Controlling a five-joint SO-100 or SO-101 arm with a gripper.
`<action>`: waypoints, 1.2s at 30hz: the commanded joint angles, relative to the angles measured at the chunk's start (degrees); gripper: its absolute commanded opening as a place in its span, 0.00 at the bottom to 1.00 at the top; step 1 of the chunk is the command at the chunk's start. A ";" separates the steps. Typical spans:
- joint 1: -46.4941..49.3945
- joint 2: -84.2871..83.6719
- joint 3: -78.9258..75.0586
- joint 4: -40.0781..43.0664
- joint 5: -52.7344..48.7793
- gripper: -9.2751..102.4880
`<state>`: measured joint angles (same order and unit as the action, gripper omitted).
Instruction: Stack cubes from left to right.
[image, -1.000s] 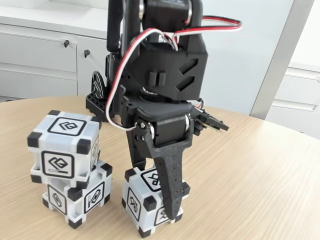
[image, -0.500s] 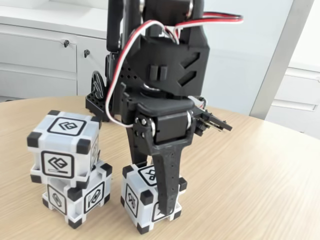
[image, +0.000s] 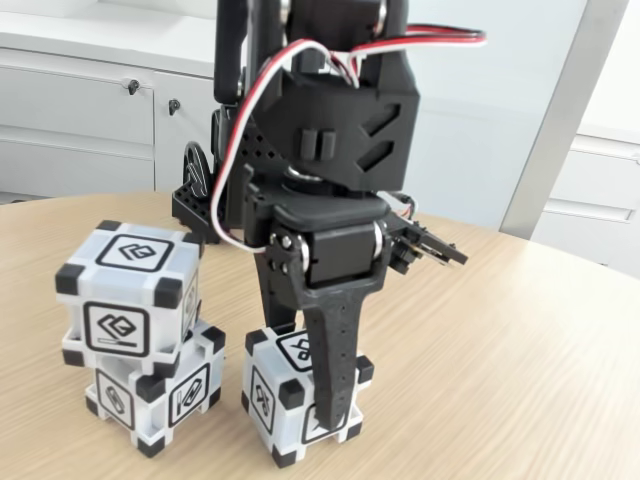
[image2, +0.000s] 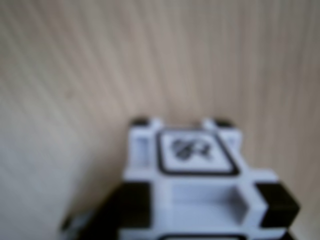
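Observation:
Two white cubes with black corners are stacked at the left of the fixed view, the upper cube (image: 125, 290) sitting slightly askew on the lower cube (image: 160, 395). Just to their right, a third cube (image: 285, 400) rests on the wooden table (image: 500, 380). My black gripper (image: 300, 385) comes down over it and is shut on it. One long finger (image: 335, 370) presses its front right face and the other finger is behind it. In the blurred wrist view this cube (image2: 195, 190) sits low and close, glyph face up.
The arm's black base (image: 200, 195) stands behind the cubes. White cabinets (image: 90, 110) line the wall beyond the table's curved far edge. Bare tabletop extends to the right of the gripper.
Over the last second the front finger closed against the third cube, which shifted a little left and turned. Since half a second ago almost nothing has moved.

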<state>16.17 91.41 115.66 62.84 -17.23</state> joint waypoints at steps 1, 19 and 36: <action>0.70 -0.09 -0.09 1.14 1.67 0.20; -0.35 -0.35 -26.28 26.81 10.02 0.20; 0.62 0.70 -48.96 35.95 11.51 0.21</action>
<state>16.17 90.70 70.31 98.35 -5.45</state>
